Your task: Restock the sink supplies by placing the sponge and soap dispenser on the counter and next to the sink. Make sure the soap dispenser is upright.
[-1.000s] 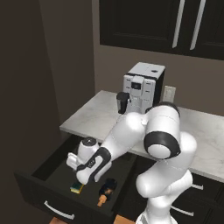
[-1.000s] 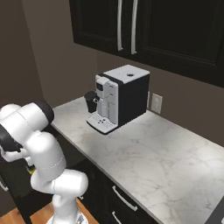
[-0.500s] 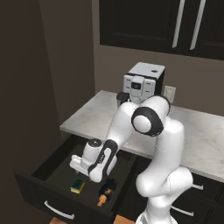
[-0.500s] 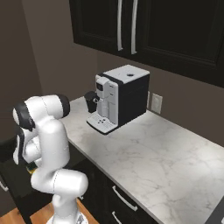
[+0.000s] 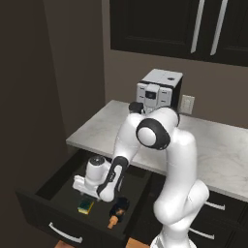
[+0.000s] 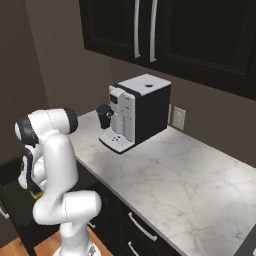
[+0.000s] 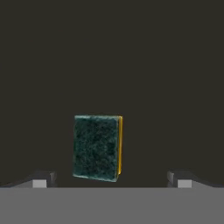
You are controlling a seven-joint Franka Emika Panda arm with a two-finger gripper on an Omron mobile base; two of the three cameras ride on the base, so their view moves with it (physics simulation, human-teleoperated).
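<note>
White arm bent low into the open dark drawer (image 5: 53, 184) under the light marbled stone counter (image 5: 218, 150). Over the last second the elbow has swung up and inward and the hand has shifted toward the drawer's front. It now hangs just above the small yellow block sponge with the green scrub face (image 5: 86, 206).

Hand view: two-finger gripper (image 7: 109, 179) looks straight down. Fingers spread wide, one dark fingertip (image 7: 41, 180) at each lower corner. Sponge (image 7: 97, 147) sits between them, green face up, a yellow edge showing along one side. No contact yet; nothing held.

Squat black soap dispenser with the orange pump top (image 5: 116, 213) lies on its side on the drawer floor, just beside the sponge, pump toward the drawer front. Untouched.

Right base view: arm's upper links over the drawer; black-and-silver coffee machine (image 6: 134, 117) on the counter behind. A sliver of yellow near the arm's lower link may be the sponge; too small to be sure.

Reading: the shift looks like alignment over the sponge, so the pick of the first item seems about to start. Both supplies are in the drawer, so placing has not begun. Sink not seen from here. The dispenser will need righting later.
</note>
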